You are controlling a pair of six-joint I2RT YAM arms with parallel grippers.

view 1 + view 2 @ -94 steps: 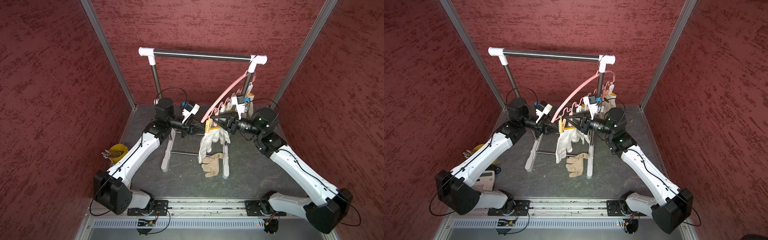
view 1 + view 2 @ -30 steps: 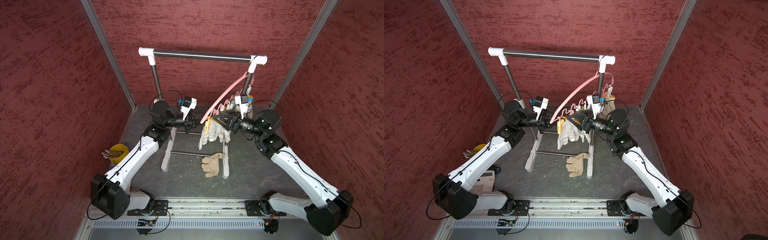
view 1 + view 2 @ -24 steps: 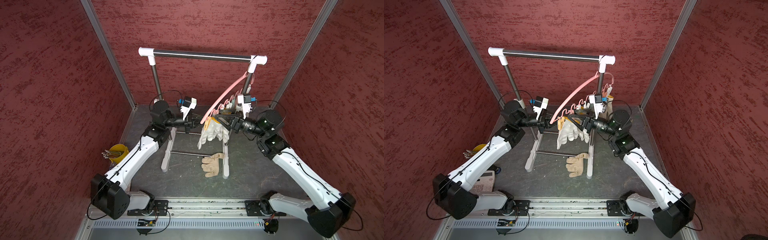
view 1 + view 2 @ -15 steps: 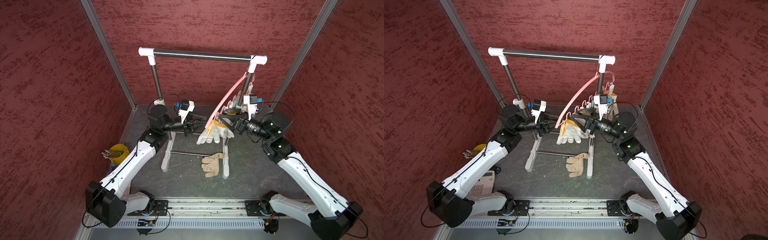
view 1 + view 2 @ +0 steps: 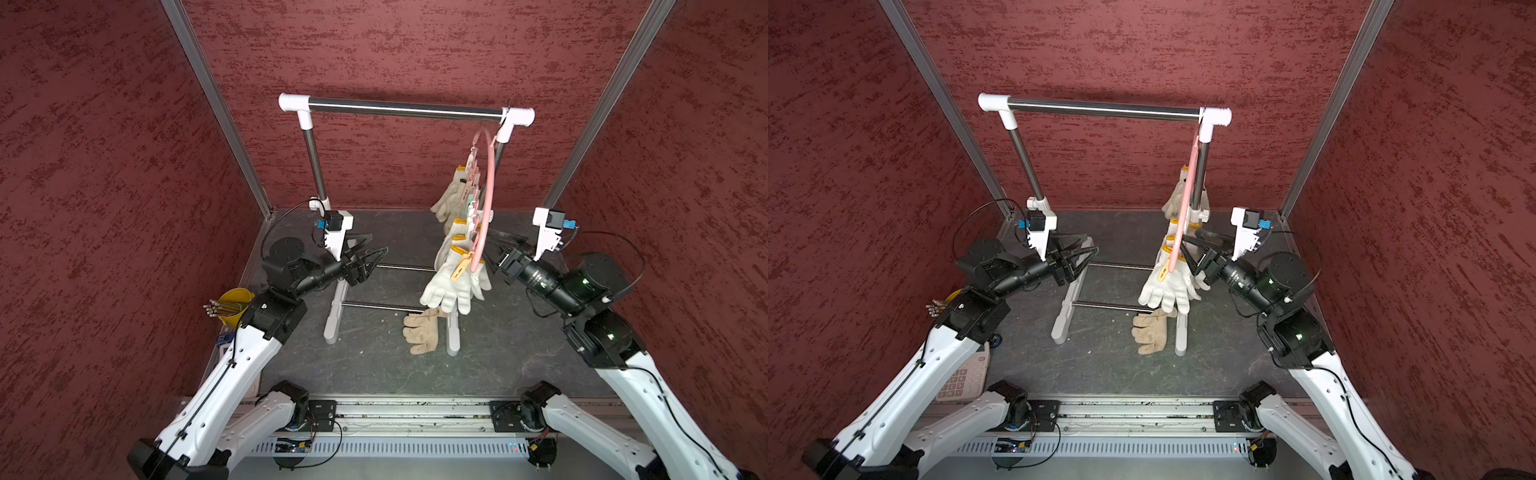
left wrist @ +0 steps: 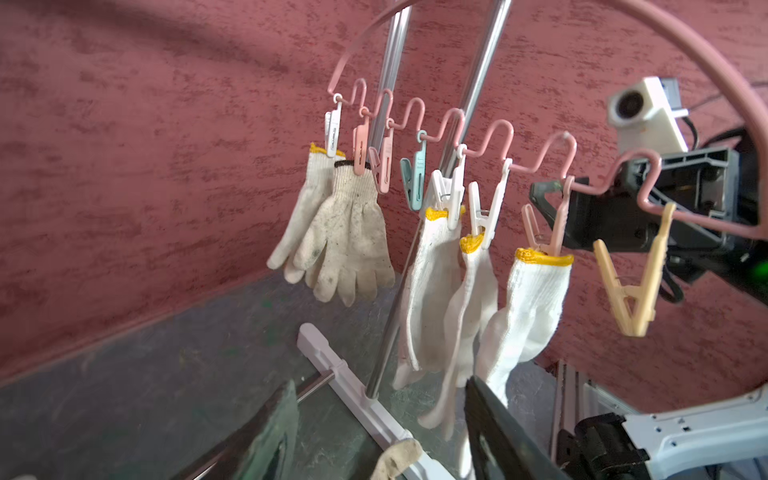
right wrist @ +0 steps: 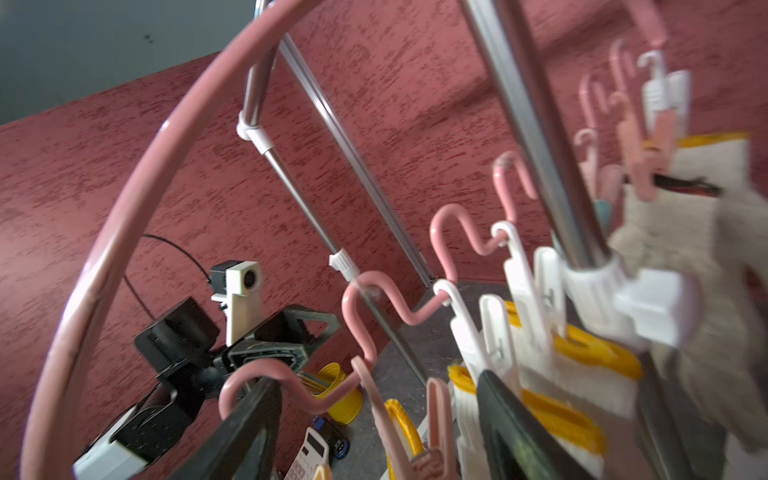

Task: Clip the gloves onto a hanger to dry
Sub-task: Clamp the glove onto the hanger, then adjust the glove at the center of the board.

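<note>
hovering left of the rack point(image 5: 399, 110), the left end effector point(image 5: 378, 243) gapes empty. a beige glove point(image 5: 422, 332) lies on the desk point(image 5: 374, 365). white gloves point(image 5: 453, 282) dangle clipped to the pink hanger point(image 5: 488, 195), its low end just left of the spread jaws of the right end effector point(image 5: 487, 250).

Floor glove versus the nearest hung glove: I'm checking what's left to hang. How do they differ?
The floor glove is beige; the hung glove is white. The floor glove lies flat by the rack; the hung glove dangles from a clip on the hanger. Both are knitted.
</note>
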